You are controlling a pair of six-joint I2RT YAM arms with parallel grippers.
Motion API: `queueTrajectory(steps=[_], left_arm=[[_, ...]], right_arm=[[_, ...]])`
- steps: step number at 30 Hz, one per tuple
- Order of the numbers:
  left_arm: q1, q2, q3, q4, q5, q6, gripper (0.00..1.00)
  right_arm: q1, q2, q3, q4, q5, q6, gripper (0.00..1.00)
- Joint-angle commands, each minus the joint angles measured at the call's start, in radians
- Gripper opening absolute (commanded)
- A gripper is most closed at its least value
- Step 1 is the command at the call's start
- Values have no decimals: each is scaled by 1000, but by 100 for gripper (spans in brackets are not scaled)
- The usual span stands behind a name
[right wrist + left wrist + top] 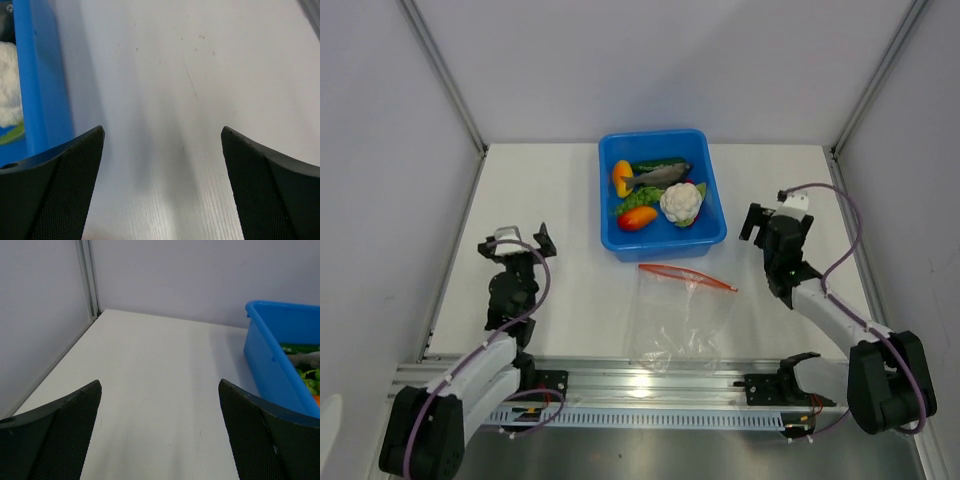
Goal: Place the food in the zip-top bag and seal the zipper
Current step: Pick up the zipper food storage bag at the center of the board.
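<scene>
You are looking at a rectangular blue plastic tub [665,238] on a flat white tabletop [550,200].
The tub stands upright in the middle of your table, toward its far edge. Plain grey wall panels [650,60] close in the back and both sides, and an aluminium frame post [445,70] rises at each far corner. A ribbed silver metal rail [650,385] runs across the near edge in front of you.

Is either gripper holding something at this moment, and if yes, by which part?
Nothing is held. The left gripper and the right gripper both have their jaws wide open, with nothing between them.
</scene>
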Motion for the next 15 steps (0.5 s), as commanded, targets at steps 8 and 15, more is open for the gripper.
queueTrajectory(steps=[8, 15], left_arm=[[-14, -343, 204, -914, -69, -438, 99], [-14, -336, 371, -1318, 169, -637, 99]], right_arm=[[-22, -146, 330, -1015, -81, 408, 99], [-33, -187, 299, -1080, -464, 431, 99]])
